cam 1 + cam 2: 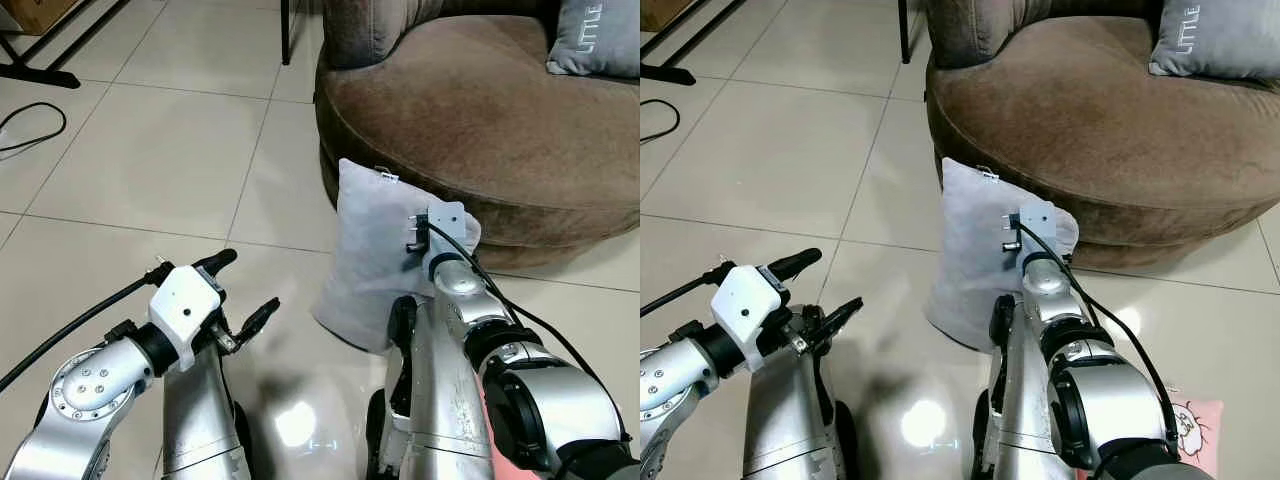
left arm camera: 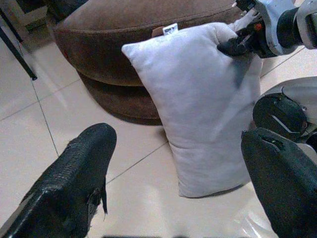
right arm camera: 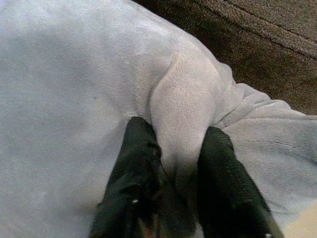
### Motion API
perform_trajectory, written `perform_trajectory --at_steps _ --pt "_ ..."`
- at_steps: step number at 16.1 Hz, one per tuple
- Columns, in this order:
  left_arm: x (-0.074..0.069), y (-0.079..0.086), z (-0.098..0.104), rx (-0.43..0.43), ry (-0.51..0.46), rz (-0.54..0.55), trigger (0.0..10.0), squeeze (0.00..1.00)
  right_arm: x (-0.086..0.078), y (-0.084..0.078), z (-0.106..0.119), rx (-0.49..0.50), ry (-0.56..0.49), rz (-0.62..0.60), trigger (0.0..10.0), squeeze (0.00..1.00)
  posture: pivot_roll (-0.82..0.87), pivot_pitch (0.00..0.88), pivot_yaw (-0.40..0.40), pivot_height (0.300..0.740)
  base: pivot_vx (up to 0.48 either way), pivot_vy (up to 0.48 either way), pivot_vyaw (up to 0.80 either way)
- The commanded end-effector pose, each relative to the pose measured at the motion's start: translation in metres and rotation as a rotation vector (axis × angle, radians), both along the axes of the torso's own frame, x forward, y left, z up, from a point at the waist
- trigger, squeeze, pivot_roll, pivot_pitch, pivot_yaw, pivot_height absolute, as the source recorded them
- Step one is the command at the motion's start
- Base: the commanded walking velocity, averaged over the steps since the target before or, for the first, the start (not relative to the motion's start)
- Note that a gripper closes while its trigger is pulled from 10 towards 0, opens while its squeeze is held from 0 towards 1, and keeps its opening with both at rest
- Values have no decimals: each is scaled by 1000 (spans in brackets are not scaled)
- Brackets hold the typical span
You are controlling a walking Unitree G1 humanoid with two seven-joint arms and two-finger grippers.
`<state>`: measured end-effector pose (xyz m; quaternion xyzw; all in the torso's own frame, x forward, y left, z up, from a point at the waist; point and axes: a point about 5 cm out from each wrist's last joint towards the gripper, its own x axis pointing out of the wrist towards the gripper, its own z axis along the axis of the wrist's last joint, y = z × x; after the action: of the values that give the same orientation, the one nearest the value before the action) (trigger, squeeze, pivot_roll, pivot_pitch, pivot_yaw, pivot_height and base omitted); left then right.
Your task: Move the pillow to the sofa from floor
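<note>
The grey pillow (image 1: 375,265) is standing on edge on the tiled floor (image 1: 150,150), leaning against the base of the brown sofa (image 1: 480,110). The right claw (image 3: 173,178) is pinching a fold at the pillow's upper corner. The left claw (image 1: 240,290) is hovering spread beside it. Grasping looks done; lifting and placing on the seat remain.

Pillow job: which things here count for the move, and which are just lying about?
In play:
- grey pillow, standing on the floor against the sofa
- brown sofa
- right gripper, pinching a fold of the pillow
- left gripper, open, apart from the pillow

Lying about:
- second grey cushion on the sofa
- black cable
- pink item on the floor
</note>
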<state>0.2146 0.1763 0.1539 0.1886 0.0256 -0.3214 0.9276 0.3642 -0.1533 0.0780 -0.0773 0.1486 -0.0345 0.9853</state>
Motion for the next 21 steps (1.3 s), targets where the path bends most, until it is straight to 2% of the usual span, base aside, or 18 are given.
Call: perform_trajectory --at_steps 1,9,12,13,15,21 --pt "-1 0 -4 7 30 -12 10000 0 -6 1 -12 17 58 3 0 0 125 258 -5 411 0 0 0" --pt "2 1 -5 8 23 -6 10000 0 -9 1 -16 31 73 15 0 0 115 217 -12 411 0 0 0" --pt "5 -1 -7 1 12 6 10000 0 -10 5 -18 153 60 41 0 0 91 190 -42 411 0 0 0" --pt "3 -1 -9 -14 0 49 10000 0 -18 23 -22 272 10 190 0 0 67 173 -51 411 0 0 0" --pt "0 2 -10 -32 -12 109 10000 0 -33 37 -26 365 -65 317 0 0 47 140 -52 411 0 0 0" --pt "0 2 -10 -32 -12 109 10000 0 -33 37 -26 365 -65 317 0 0 47 140 -52 411 0 0 0"
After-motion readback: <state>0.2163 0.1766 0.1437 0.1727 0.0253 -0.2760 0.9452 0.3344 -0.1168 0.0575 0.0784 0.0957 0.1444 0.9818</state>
